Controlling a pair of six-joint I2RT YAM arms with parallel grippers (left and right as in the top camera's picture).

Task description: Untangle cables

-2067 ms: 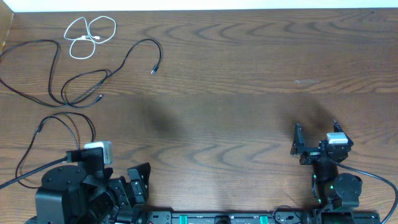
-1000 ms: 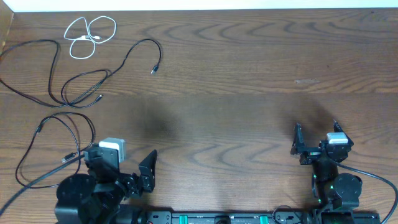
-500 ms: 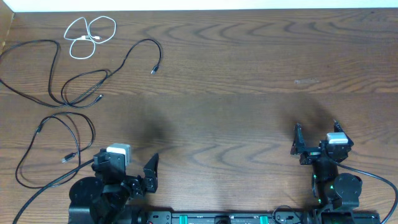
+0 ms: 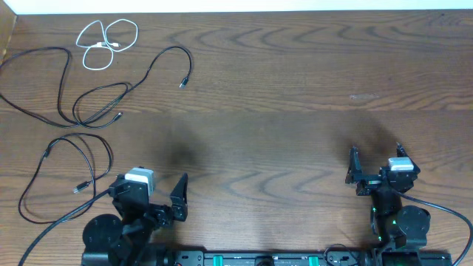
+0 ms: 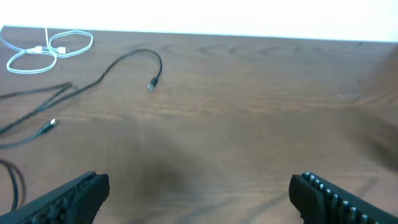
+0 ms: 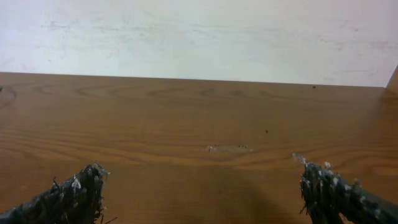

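Desk [image 4: 281, 89]: flat brown top with long wavy grain bands and a soft sheen.
White cable [image 4: 108, 41]: thin, smooth cord laid in a few rounded, overlapping loops that meet at a small plug. It lies at the far left corner of the desk, apart from the black cords.
Far black cables [image 4: 89, 103]: thin, matte, round cords in slack curves along the left edge, just nearer than the white one. The strands cross in a narrow loop; how many separate cords there are cannot be told. One end arcs toward the middle of the desk and stops in a small blocky plug [image 4: 182, 83].
Near black cable [image 4: 74, 140]: the same thin matte cord, bent in an open loop by the left edge toward the near left corner, with small plug ends. It lies just beside the left arm.
Left hand [image 4: 151, 188]: two dark, wedge-shaped fingers [image 5: 78, 194] with finely ribbed inner faces, spread wide and empty. It sits over bare wood at the near edge, left side.
Right hand [image 4: 375, 159]: dark fingers [image 6: 68, 199] with a rough, frayed surface flecked with white, spread wide with nothing between them. It sits at the near edge, right side, well apart from every cable.
Scuff [image 4: 364, 96]: a small, pale, irregular mark on the wood, right of centre.
Wall [image 6: 199, 37]: plain off-white surface beyond the far edge.
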